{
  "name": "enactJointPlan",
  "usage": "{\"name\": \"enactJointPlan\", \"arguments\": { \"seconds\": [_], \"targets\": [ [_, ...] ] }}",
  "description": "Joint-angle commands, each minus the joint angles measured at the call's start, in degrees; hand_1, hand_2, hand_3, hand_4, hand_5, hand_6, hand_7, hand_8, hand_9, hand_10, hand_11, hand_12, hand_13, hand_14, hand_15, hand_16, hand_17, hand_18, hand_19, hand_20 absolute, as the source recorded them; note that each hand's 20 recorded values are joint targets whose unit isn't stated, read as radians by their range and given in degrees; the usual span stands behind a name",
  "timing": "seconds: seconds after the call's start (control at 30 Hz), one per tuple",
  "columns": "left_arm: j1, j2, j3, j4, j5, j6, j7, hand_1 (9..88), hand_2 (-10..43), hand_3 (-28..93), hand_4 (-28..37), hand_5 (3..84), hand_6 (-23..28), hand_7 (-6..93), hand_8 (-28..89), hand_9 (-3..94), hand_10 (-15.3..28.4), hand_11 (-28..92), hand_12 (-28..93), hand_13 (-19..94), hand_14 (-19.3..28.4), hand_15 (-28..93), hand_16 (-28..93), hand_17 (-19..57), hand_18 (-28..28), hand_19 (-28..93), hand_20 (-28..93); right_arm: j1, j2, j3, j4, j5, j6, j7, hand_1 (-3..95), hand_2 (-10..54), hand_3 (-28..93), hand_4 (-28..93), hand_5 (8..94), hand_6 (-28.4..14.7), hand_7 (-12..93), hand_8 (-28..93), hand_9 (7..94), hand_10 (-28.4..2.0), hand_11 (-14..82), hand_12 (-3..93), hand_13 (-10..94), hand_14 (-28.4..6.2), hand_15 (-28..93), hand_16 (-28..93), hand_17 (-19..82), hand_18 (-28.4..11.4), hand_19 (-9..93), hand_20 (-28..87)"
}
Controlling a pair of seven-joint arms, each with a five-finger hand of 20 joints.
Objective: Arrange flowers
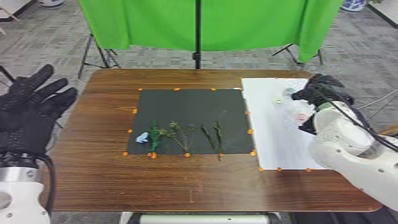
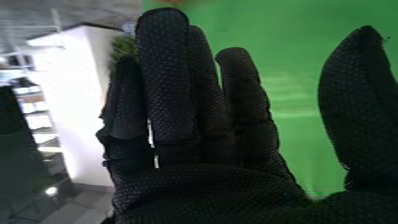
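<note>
1. From where I stand, the head view gives the layout: a black mat (image 1: 187, 107) on the brown desk (image 1: 98, 175), edged with small orange markers (image 1: 187, 155).
2. The flowers lie on the black mat, along its near part. At its left is a light blue bloom (image 1: 142, 137), just beside a leafy green stem (image 1: 155, 135). Next come budded sprigs (image 1: 185, 137), then thin dark stems (image 1: 218, 136) nearer the mat's right side, one reaching past its near edge.
3. Right of the mat, a white sheet (image 1: 275, 142) carries pale things (image 1: 293, 109) with a touch of pink, too small for me to name.
4. The right hand (image 1: 324, 92) is beyond the mat's right side, by the white sheet's outer edge. The right wrist view adds its shape: fingers straight up, thumb well apart, nothing in its grasp.
5. That wrist view also gives me a fuzzy green tuft (image 2: 123, 47) behind the fingers, near a white panel (image 2: 84, 75).
6. In the head view, the left hand (image 1: 27, 112) is well left of the mat, fingers spread wide.
</note>
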Motion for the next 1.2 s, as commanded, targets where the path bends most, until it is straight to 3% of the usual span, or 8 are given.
{"name": "enactJointPlan", "arguments": {
  "seconds": [0.03,0.23,0.3,0.43,0.77,0.93,1.1,1.2],
  "targets": [
    [1.14,-0.31,0.10,0.18,0.20,-0.04,0.20,21.8,12.3,75,-28.3,35.9,10.7,13.3,-9,30.6,20.6,30,9,24,27.8,57,-12,-5.8,25.4,69,10,-2.66,0.10,0.48,1.43,3.28,-5.41,0.33,30.8,-8.9,73,-28,54.8,-1.5,14,-12,76.1,-17.4,19.0,13.9,73,-12.0,55,13,35,-24.5,92,19],
    [0.13,-0.64,1.02,0.61,0.31,-0.12,-0.67,21.8,12.3,75,-28.3,35.9,10.7,13.5,-9,30.6,20.7,30,9,24,27.8,57,-12,-5.8,25.4,70,10,-1.00,-2.53,-1.44,4.59,4.98,-9.40,1.04,31.1,-9.3,73,-28,50.5,-0.4,13,-12,78.4,-16.4,18.9,14.1,76,-11.2,54,14,36,-24.8,93,20],
    [-0.12,-0.52,1.35,0.66,0.21,0.14,-0.49,21.8,12.3,75,-28.3,36.0,10.7,13.4,-9,30.7,20.7,30,9,24,27.8,57,-12,-5.8,25.4,70,10,0.01,-2.33,-3.12,5.21,5.07,-8.42,1.15,31.2,-9.4,73,-28,48.8,0.0,13,-12,78.2,-16.5,18.8,14.1,76,-11.2,54,14,36,-24.9,93,20],
    [-0.18,-0.77,1.27,0.34,0.87,0.26,-1.69,21.8,12.3,75,-28.3,36.0,10.8,13.4,-9,30.7,20.8,30,9,24,27.8,57,-12,-5.8,25.4,70,10,0.18,-2.62,-4.00,6.26,3.51,-6.75,1.59,32.0,-9.5,74,-28,48.1,0.1,13,-12,78.0,-16.5,18.7,14.2,76,-11.2,54,14,36,-24.9,93,19],
    [-0.23,-1.04,1.97,0.36,0.65,0.51,-1.20,21.8,12.4,75,-28.3,36.1,10.9,13.4,-9,30.8,20.8,30,9,24,27.9,58,-13,-5.8,25.4,70,9,3.36,-3.12,-8.71,8.24,2.23,-6.24,1.38,34.6,-9.5,75,-28,51.6,1.0,14,-13,78.5,-16.0,18.8,14.0,76,-10.9,54,14,36,-24.6,93,19],
    [-0.24,-1.04,2.30,0.36,0.62,0.20,-1.23,21.8,12.4,75,-28.3,36.1,10.9,13.4,-9,30.8,20.9,31,9,24,27.9,58,-13,-5.9,25.4,70,9,4.94,-2.95,-13.78,9.10,-1.35,-1.41,1.03,40.7,-9.5,76,-28,65.1,2.3,16,-13,81.2,-13.4,19.5,14.3,77,-9.6,52,14,37,-22.8,92,17],
    [0.01,-1.18,1.85,-0.29,1.45,-0.43,-1.59,21.8,12.4,75,-28.3,36.1,10.9,13.4,-9,30.8,20.9,31,9,24,27.9,57,-13,-5.9,25.4,70,9,6.24,-2.97,-16.68,8.76,-5.88,2.37,0.97,53.4,-9.5,69,-28,82.8,2.7,18,1,90.5,-7.5,11.6,24.8,82,-5.7,48,18,39,-20.5,93,16],
    [-0.15,-1.03,1.68,-0.51,1.62,-0.30,-1.64,21.8,12.4,75,-28.3,36.2,11.0,13.3,-9,30.8,20.9,31,9,24,27.9,57,-13,-5.9,25.4,70,9,7.35,-2.80,-17.65,7.41,-7.78,4.65,0.56,54.8,-9.5,69,-28,84.2,2.8,18,2,92.2,-6.8,11.3,26.1,83,-4.8,48,19,39,-19.8,93,17]
  ]
}}
